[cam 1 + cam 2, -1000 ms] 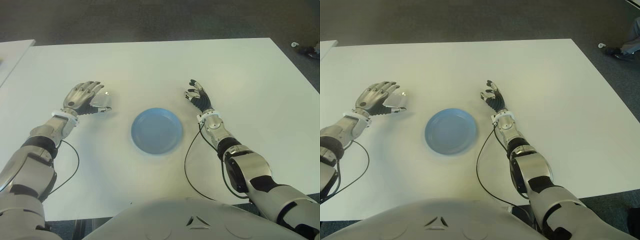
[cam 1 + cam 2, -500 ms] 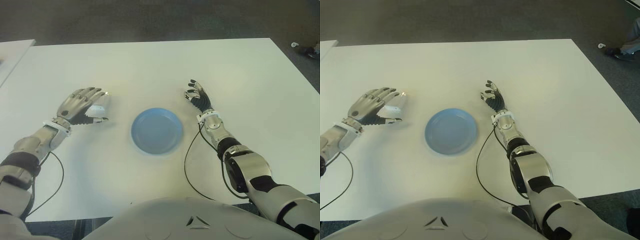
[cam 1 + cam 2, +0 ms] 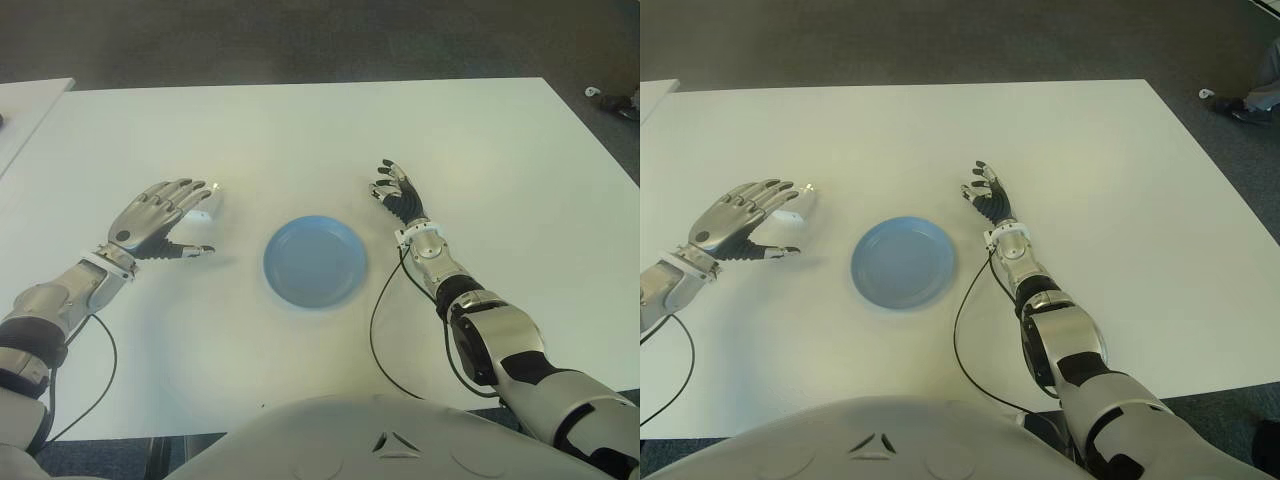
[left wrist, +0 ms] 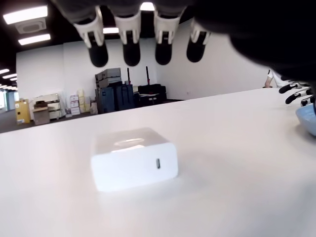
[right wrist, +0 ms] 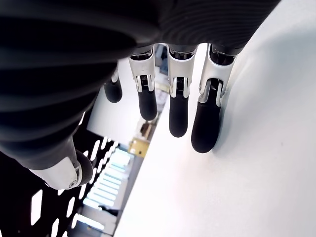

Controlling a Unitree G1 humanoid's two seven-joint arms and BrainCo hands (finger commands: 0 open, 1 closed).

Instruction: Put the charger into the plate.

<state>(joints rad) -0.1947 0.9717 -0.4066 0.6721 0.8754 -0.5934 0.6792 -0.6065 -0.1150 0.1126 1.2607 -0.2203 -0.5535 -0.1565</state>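
The white charger [image 4: 133, 158] lies flat on the white table [image 3: 300, 140], left of the empty blue plate [image 3: 315, 262]. My left hand [image 3: 185, 218] hovers open just on the near-left side of the charger [image 3: 204, 207]. Its fingers [image 4: 131, 49] are spread above the charger without touching it. The thumb points toward the plate. Nothing is in either hand. My right hand [image 3: 397, 195] shows open to the right of the plate, fingers [image 5: 177, 113] extended close over the tabletop.
Black cables [image 3: 385, 310] trail from both wrists across the near part of the table. A second white table [image 3: 25, 105] stands at the far left. Dark carpet lies beyond the far edge, with a person's shoe [image 3: 1240, 103] at the far right.
My left hand has drawn back toward me and to the left, coming off the charger. The charger stays on the table, now mostly uncovered. The right hand has not moved.
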